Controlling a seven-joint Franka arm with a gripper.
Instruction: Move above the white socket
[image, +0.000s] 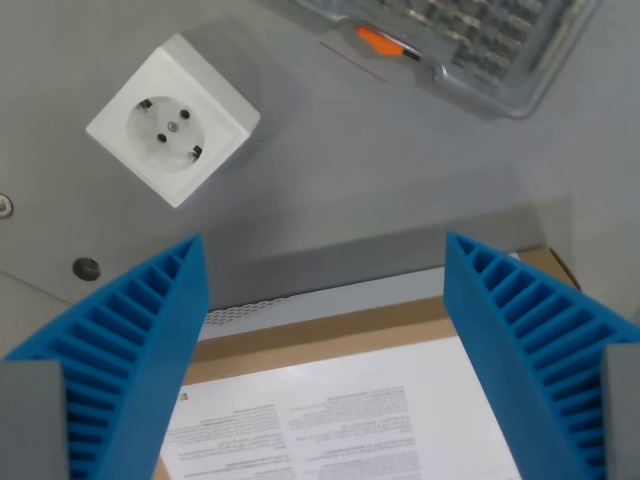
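Socket (172, 120) sat at the wrist view's upper left on the grey table (340, 170): a white cube, turned cornerwise, its round face showing two pin holes and a centre screw. Below it the gripper (325, 262) held its blue ribbed fingers (140, 340) wide apart over a printed sheet (340, 410) on cardboard, and a clear plastic case (480, 45) lay at upper right.

Grey table (400, 170) with a clear plastic case (470, 45) up top, something orange (378, 41) showing at its near edge. Down low there's a brown cardboard box (330, 335) with a printed white label (340, 420), text too small to read.
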